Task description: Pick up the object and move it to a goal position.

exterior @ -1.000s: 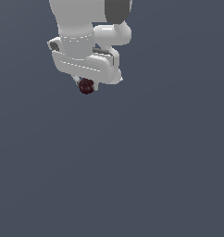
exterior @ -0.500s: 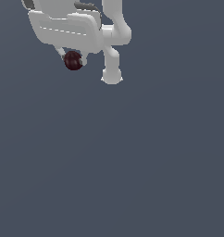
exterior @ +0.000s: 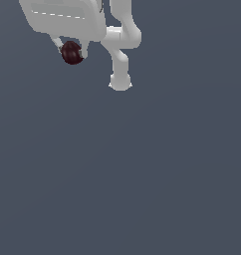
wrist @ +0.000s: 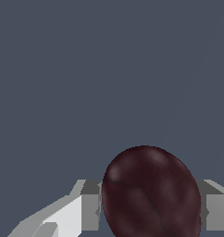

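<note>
- Since a second ago, arm and maroon ball (exterior: 71, 52) shift toward the exterior view's left.
- Fingers (wrist: 88, 206) clamp the ball, which hangs below the gripper (exterior: 70, 50).
- Transport step; next, carry steadily to the unseen goal.

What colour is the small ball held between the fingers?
The ball is dark maroon, slightly glossy; the wrist view shows it best.

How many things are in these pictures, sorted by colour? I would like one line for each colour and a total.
Dark maroon: 1, the ball, held between the fingers of the gripper.
White: 1, the robot arm with its gripper.
Total: 2, against a plain grey background.
</note>
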`<action>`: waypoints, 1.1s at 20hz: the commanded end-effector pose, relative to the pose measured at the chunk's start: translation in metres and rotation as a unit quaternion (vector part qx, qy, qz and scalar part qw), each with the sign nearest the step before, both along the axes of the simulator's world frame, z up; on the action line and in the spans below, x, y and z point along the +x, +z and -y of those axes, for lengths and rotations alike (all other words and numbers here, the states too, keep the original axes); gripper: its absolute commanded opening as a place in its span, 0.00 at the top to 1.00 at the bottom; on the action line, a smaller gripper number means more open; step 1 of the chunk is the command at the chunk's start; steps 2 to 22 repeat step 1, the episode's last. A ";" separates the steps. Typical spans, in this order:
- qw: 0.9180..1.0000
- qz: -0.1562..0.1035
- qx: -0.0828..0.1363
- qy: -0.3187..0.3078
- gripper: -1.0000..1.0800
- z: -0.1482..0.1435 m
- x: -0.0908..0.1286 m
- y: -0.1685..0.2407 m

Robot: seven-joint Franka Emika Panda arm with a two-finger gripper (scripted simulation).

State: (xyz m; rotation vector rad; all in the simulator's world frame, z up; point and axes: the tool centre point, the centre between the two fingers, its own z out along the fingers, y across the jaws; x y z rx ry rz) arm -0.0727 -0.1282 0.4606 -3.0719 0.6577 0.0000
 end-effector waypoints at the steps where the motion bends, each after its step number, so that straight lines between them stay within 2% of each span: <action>1: 1.000 0.000 0.000 0.000 1.00 0.000 0.000 0.002; 22: 1.000 0.000 0.000 0.000 1.00 0.000 0.000 0.002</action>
